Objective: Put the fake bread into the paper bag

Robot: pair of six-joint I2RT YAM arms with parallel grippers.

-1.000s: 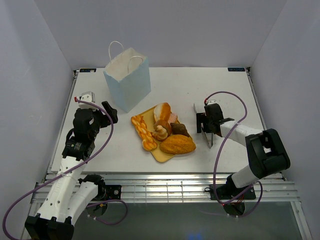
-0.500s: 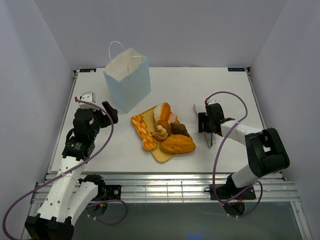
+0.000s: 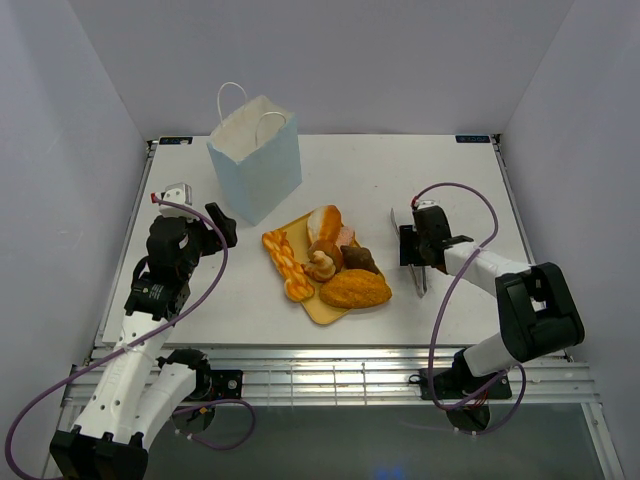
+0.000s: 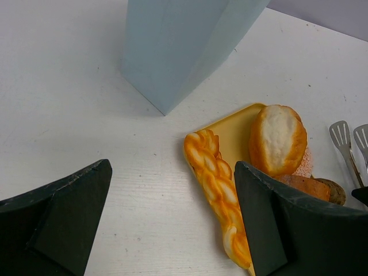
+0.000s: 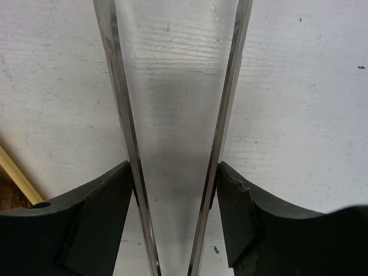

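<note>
The fake bread lies heaped on a yellow tray [image 3: 313, 310]: a golden oval loaf [image 3: 355, 289], a white-orange loaf [image 3: 323, 224], an orange braid [image 3: 284, 263] and a dark brown roll [image 3: 359, 259]. The pale blue paper bag [image 3: 258, 160] stands upright behind the tray's left. My left gripper [image 3: 218, 222] hangs open left of the tray. In its wrist view the braid [image 4: 218, 187], white-orange loaf [image 4: 279, 138] and bag [image 4: 178, 46] show. My right gripper [image 3: 408, 247] is low on the table right of the tray, its fingers pressed against both arms of the metal tongs [image 5: 118, 86].
The tongs [image 3: 420, 283] lie lengthwise right of the tray, with their spatula heads [image 4: 340, 133] toward the far side. White walls close in the table on three sides. A metal rail runs along the near edge [image 3: 330, 375].
The right gripper's fingers have closed in from wide open onto the two tong arms. The left arm, bread and bag have not moved.
</note>
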